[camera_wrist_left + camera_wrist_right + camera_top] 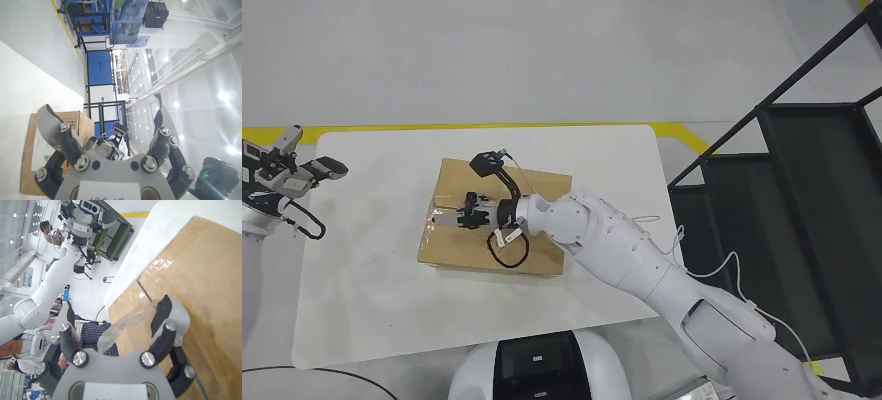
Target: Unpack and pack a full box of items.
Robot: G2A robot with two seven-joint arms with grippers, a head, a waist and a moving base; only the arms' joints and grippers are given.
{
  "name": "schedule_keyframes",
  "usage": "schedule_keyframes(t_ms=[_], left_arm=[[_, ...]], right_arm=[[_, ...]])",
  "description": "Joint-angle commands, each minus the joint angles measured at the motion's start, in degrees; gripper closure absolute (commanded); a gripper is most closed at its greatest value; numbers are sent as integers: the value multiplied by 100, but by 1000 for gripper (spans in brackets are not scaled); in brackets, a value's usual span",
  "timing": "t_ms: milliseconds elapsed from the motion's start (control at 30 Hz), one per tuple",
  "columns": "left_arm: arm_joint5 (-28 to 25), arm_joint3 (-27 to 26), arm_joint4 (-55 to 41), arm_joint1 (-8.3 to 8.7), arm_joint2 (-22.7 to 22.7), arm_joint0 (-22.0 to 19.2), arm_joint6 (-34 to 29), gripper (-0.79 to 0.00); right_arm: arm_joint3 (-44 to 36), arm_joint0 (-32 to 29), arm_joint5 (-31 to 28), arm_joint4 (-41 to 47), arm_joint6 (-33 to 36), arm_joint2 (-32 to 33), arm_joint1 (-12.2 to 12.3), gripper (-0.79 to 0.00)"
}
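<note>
A closed cardboard box lies mid-table, its top seam under glossy clear tape. My right gripper hovers over the box's left end. In the right wrist view this gripper is open, one finger pad resting on the box top. A crumpled strip of clear tape hangs loose from that pad across the gap. My left gripper is open and empty beyond the table's left edge, well away from the box. From the left wrist view the box shows its labelled side past the open left gripper.
The white table has bare room on all sides of the box. A black metal stair frame stands off the table's right side. A yellow floor line runs behind the table.
</note>
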Motion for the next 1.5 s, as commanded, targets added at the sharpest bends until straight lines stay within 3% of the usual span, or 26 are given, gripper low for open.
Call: schedule_keyframes(t_ms=[0, 333, 467, 633, 900, 1167, 1467], left_arm=[[0, 0, 0, 0, 0, 0, 1, -785], [0, 0, 0, 0, 0, 0, 1, -785], [0, 0, 0, 0, 0, 0, 1, -785], [0, 0, 0, 0, 0, 0, 1, -785], [0, 0, 0, 0, 0, 0, 1, -785], [0, 0, 0, 0, 0, 0, 1, -785], [0, 0, 0, 0, 0, 0, 1, -785]], right_arm=[[-1, 0, 3, -1, -1, -1, 0, -785], [-5, -20, 7, 28, -20, 7, -1, -785], [70, -54, -157, 609, 73, 78, -66, -785], [614, 335, -55, 1036, 310, -193, -321, -785], [1591, 823, -334, 1381, -15, -511, -775, -785], [2226, 1141, -386, 1635, 125, -768, -1187, -785], [2815, 1280, -1149, 2092, 374, -805, -1558, -785]])
